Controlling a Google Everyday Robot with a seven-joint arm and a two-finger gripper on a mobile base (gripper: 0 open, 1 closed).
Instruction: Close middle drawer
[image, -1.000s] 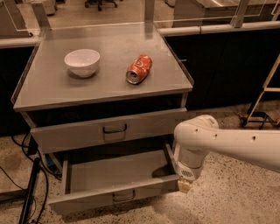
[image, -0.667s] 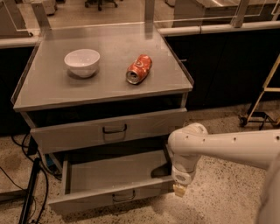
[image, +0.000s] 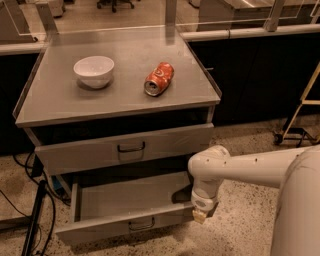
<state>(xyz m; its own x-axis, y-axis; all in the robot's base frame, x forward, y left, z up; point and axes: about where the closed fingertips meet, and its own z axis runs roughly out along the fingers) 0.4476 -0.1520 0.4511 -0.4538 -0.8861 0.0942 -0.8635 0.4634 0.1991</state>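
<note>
Gripper, parted or together cannot be told, has shifted slightly left and lower than 1 s ago and sits at the right front corner of the middle drawer, which remains pulled out, the white arm reaching in from the right, wrist turned down.

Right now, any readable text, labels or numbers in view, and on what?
Red can on the cabinet top: white marking, too blurred to read.
Bowl, middle drawer, gripper at that drawer's right front corner: no text visible.
</note>
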